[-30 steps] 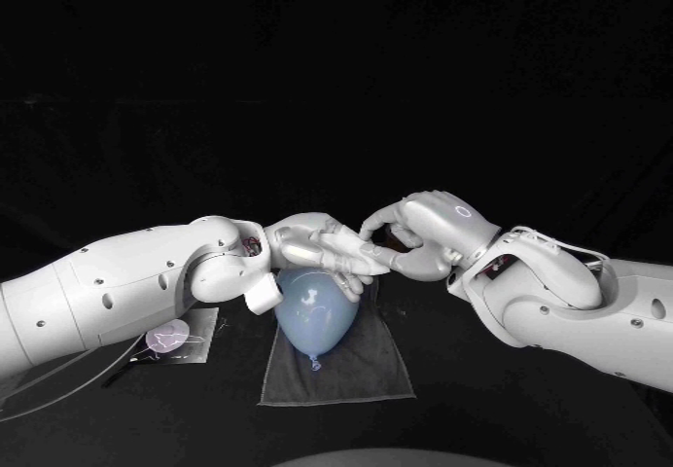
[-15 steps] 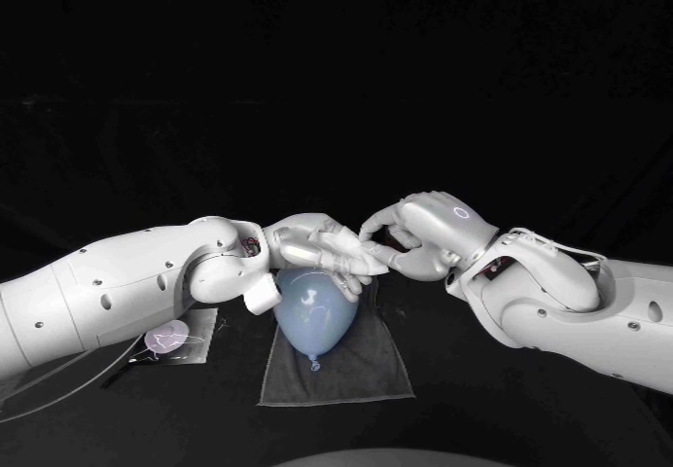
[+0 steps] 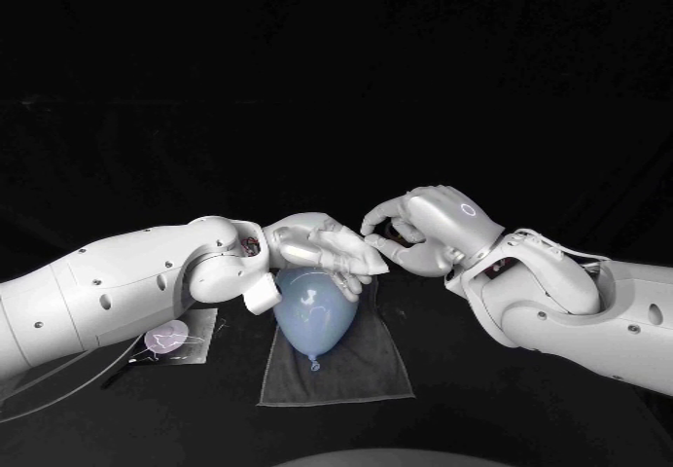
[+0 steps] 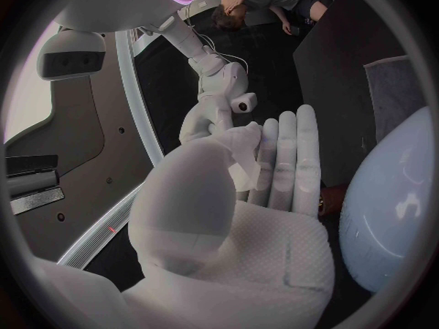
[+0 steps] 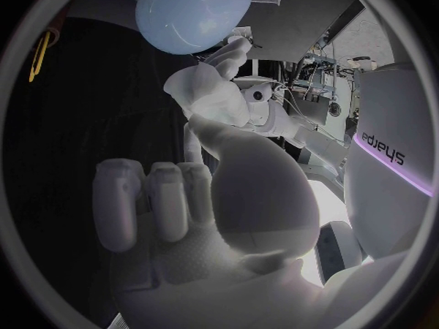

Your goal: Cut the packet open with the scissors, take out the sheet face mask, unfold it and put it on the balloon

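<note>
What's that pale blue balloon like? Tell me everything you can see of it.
The balloon is pale blue, smooth and glossy, inflated into a teardrop. It lies on a dark grey cloth on the black table, its small knotted neck pointing toward the robot, its wide end away. The left hand, holding the white sheet mask, hangs over the wide end; whether it touches cannot be told.
</note>
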`<act>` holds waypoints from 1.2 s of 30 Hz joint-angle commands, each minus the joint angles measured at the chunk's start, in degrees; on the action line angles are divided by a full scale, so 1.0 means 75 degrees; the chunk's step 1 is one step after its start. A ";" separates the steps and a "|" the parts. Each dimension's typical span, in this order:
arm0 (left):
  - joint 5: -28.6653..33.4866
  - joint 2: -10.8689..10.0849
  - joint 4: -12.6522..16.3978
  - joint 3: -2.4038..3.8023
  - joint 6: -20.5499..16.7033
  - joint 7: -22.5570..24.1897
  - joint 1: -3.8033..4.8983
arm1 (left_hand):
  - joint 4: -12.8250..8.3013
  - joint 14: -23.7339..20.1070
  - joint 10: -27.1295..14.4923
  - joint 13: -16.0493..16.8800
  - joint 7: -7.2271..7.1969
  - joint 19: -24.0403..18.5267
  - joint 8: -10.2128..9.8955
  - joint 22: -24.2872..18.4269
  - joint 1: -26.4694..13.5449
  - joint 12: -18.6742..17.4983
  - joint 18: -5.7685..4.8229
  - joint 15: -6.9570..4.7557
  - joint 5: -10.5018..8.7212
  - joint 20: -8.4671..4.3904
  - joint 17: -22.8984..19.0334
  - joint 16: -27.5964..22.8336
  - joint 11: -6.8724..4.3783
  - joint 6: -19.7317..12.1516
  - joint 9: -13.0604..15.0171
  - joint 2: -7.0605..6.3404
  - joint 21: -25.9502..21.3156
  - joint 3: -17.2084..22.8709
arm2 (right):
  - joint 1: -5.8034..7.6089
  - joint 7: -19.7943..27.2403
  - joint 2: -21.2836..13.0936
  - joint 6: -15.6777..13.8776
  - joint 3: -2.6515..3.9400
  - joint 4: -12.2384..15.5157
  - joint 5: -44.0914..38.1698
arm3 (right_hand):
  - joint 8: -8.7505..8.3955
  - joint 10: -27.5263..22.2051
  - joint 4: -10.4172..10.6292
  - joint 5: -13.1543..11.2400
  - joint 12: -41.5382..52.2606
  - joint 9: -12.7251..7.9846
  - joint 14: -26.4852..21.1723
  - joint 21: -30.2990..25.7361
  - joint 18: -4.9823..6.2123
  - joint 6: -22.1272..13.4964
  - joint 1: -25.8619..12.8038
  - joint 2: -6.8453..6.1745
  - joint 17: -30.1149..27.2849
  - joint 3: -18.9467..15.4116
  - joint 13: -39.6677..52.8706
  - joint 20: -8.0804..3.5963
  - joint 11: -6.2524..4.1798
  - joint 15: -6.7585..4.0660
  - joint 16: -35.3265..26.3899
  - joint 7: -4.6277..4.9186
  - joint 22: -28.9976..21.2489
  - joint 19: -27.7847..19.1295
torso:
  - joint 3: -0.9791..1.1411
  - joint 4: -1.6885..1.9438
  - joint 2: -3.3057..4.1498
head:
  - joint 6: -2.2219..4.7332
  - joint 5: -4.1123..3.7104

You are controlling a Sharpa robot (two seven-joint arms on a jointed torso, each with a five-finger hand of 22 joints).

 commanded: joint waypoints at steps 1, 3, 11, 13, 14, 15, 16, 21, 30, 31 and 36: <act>0.0029 0.0003 0.0010 0.0007 0.0023 0.0079 0.0006 | -0.0020 0.0049 -0.0044 -0.0006 0.0038 0.0055 0.0011 0.0007 0.0070 -0.0029 0.0154 -0.0014 0.0024 -0.0018 0.0008 -0.0056 0.0017 0.0018 0.0788 0.0009 0.0039 -0.0024 | -0.0003 0.0239 -0.0022 -0.0769 0.0007 0.0038 -0.0025 | 0.0066 0.0796 -0.0020 0.0003 0.0036 0.0034 0.0819 0.0048 -0.0050 0.0068 0.0033 0.0012 0.2006 0.0053 0.2013 -0.0055 -0.0050 -0.0055 0.0027 -0.0017 0.1404 0.0504 | 0.0000 -0.0002 -0.0002 | 0.0011 -0.0003; 0.0032 0.0003 0.0007 0.0007 0.0012 0.0074 0.0006 | -0.0020 0.0049 -0.0044 -0.0006 0.0038 0.0055 0.0011 0.0007 0.0070 -0.0029 0.0154 -0.0014 0.0024 -0.0018 0.0008 -0.0056 0.0017 0.0018 0.0788 0.0009 0.0039 -0.0024 | -0.0005 0.0434 -0.0047 -0.0996 0.0007 0.0065 0.0086 | 0.0110 0.0796 -0.0032 0.0003 0.0036 0.0064 0.0819 0.0052 -0.0051 0.0072 0.0032 0.0008 0.2006 0.0084 0.2013 -0.0059 -0.0055 -0.0060 0.0027 -0.0024 0.1410 0.0507 | 0.0002 -0.0002 -0.0001 | 0.0025 0.0000; 0.0055 0.0003 -0.0012 0.0007 -0.0029 0.0059 0.0006 | -0.0014 0.0048 -0.0059 -0.0009 0.0053 0.0052 0.0001 0.0006 0.0061 -0.0036 0.0153 -0.0010 0.0025 -0.0016 0.0012 -0.0064 0.0026 0.0012 0.0792 0.0003 0.0038 -0.0027 | -0.0010 0.0916 -0.0169 -0.1312 0.0007 0.0172 0.0436 | 0.0189 0.0796 -0.0068 0.0003 0.0036 0.0119 0.0819 0.0087 -0.0062 0.0068 0.0037 -0.0007 0.2006 0.0148 0.2013 -0.0067 -0.0066 -0.0068 0.0027 -0.0032 0.1447 0.0524 | 0.0003 -0.0009 -0.0006 | 0.0035 -0.0007; 0.0059 0.0004 -0.0016 0.0007 -0.0042 0.0058 0.0006 | -0.0014 0.0048 -0.0059 -0.0009 0.0053 0.0052 0.0001 0.0006 0.0061 -0.0036 0.0153 -0.0010 0.0025 -0.0016 0.0012 -0.0064 0.0026 0.0012 0.0792 0.0003 0.0038 -0.0027 | -0.0011 0.0835 -0.0211 -0.1167 0.0007 0.0181 0.0522 | 0.0199 0.0796 -0.0069 0.0003 0.0036 0.0125 0.0819 0.0080 -0.0060 0.0068 0.0031 -0.0013 0.2006 0.0151 0.2013 -0.0067 -0.0066 -0.0069 0.0027 -0.0033 0.1441 0.0521 | -0.0001 -0.0010 -0.0006 | 0.0041 -0.0011; 0.0060 0.0004 -0.0018 0.0007 -0.0048 0.0056 0.0006 | -0.0014 0.0048 -0.0059 -0.0009 0.0053 0.0052 0.0001 0.0006 0.0061 -0.0036 0.0153 -0.0010 0.0025 -0.0016 0.0012 -0.0064 0.0026 0.0012 0.0792 0.0003 0.0038 -0.0027 | -0.0011 0.0785 -0.0238 -0.1082 0.0007 0.0173 0.0582 | 0.0213 0.0796 -0.0060 0.0002 0.0036 0.0136 0.0819 0.0058 -0.0054 0.0059 0.0008 -0.0020 0.2006 0.0155 0.2013 -0.0068 -0.0065 -0.0070 0.0027 -0.0032 0.1419 0.0511 | -0.0004 -0.0005 -0.0004 | 0.0036 -0.0022; 0.0061 0.0005 -0.0020 0.0007 -0.0057 0.0055 0.0006 | -0.0014 0.0048 -0.0059 -0.0009 0.0053 0.0052 0.0001 0.0006 0.0061 -0.0036 0.0153 -0.0010 0.0025 -0.0016 0.0012 -0.0064 0.0026 0.0012 0.0792 0.0003 0.0038 -0.0027 | -0.0011 0.0727 -0.0265 -0.0995 0.0007 0.0163 0.0659 | 0.0236 0.0796 0.0018 -0.0002 0.0036 0.0159 0.0819 0.0008 -0.0039 0.0010 -0.0134 -0.0082 0.2006 0.0101 0.2013 -0.0071 -0.0061 -0.0065 0.0027 -0.0036 0.1370 0.0487 | -0.0003 -0.0005 -0.0005 | 0.0042 -0.0031; 0.0062 0.0005 -0.0021 0.0007 -0.0065 0.0054 0.0006 | -0.0014 0.0048 -0.0059 -0.0009 0.0053 0.0052 0.0001 0.0006 0.0061 -0.0036 0.0153 -0.0010 0.0025 -0.0016 0.0012 -0.0064 0.0026 0.0012 0.0792 0.0003 0.0038 -0.0027 | -0.0011 0.0670 -0.0294 -0.0888 0.0007 0.0156 0.0765 | 0.0192 0.0796 0.0086 -0.0001 0.0036 0.0150 0.0819 -0.0021 -0.0031 -0.0131 -0.0261 -0.0176 0.2006 0.0025 0.2013 -0.0072 -0.0053 -0.0062 0.0027 -0.0023 0.1343 0.0473 | -0.0006 -0.0007 -0.0007 | 0.0046 -0.0024; 0.0063 0.0005 -0.0024 0.0006 -0.0130 0.0057 0.0006 | -0.0009 0.0050 -0.0076 -0.0011 0.0065 0.0050 -0.0008 0.0005 0.0052 -0.0040 0.0152 -0.0006 0.0024 -0.0014 0.0017 -0.0071 0.0035 0.0005 0.0797 -0.0004 0.0038 -0.0033 | -0.0011 0.0580 -0.0421 -0.0450 0.0006 0.0149 0.1517 | -0.0199 0.0782 0.0763 0.0012 0.0005 -0.0068 0.0819 -0.0090 -0.0019 -0.0688 -0.1169 -0.0633 0.2006 -0.0586 0.1997 0.0054 0.0193 0.0134 0.0027 0.0274 0.1284 0.0444 | -0.0003 0.0001 -0.0004 | 0.0053 -0.0035; 0.0034 0.0000 -0.0021 0.0006 -0.0218 0.0081 0.0006 | -0.0026 0.0053 -0.0104 -0.0014 0.0074 0.0050 -0.0023 0.0005 0.0061 -0.0043 0.0154 -0.0006 0.0024 -0.0018 0.0024 -0.0083 0.0042 -0.0005 0.0804 -0.0027 0.0041 -0.0040 | -0.0072 0.0468 -0.0491 0.0195 0.0003 0.0157 0.2709 | -0.0538 0.0751 0.1148 0.0023 -0.0060 -0.0263 0.0819 -0.0154 0.0000 -0.0985 -0.1341 -0.0788 0.2006 -0.1060 0.1965 0.0215 0.0353 0.0286 0.0027 0.0438 0.1233 0.0418 | 0.0004 -0.0001 -0.0002 | 0.0067 -0.0063; 0.0028 -0.0001 -0.0020 0.0006 -0.0222 0.0083 0.0006 | -0.0033 0.0054 -0.0106 -0.0013 0.0073 0.0051 -0.0025 0.0005 0.0067 -0.0042 0.0155 -0.0007 0.0025 -0.0019 0.0026 -0.0085 0.0041 -0.0005 0.0806 -0.0031 0.0042 -0.0039 | -0.0081 0.0466 -0.0487 0.0235 0.0003 0.0148 0.2853 | -0.0543 0.0748 0.1156 0.0024 -0.0066 -0.0266 0.0819 -0.0156 0.0000 -0.0984 -0.1334 -0.0780 0.2006 -0.1066 0.1962 0.0218 0.0355 0.0288 0.0027 0.0440 0.1230 0.0417 | 0.0004 -0.0001 -0.0002 | 0.0065 -0.0066; 0.0010 -0.0009 -0.0014 0.0005 -0.0235 0.0087 0.0006 | -0.0044 0.0055 -0.0107 -0.0012 0.0072 0.0052 -0.0028 0.0006 0.0077 -0.0039 0.0156 -0.0009 0.0024 -0.0022 0.0029 -0.0088 0.0040 -0.0004 0.0809 -0.0037 0.0044 -0.0040 | -0.0111 0.0462 -0.0455 0.0362 0.0003 0.0129 0.3188 | -0.0563 0.0753 0.1167 0.0028 -0.0055 -0.0279 0.0819 -0.0167 0.0004 -0.0986 -0.1292 -0.0759 0.2006 -0.1086 0.1968 0.0230 0.0361 0.0294 0.0027 0.0446 0.1221 0.0412 | 0.0007 -0.0002 0.0003 | 0.0046 -0.0079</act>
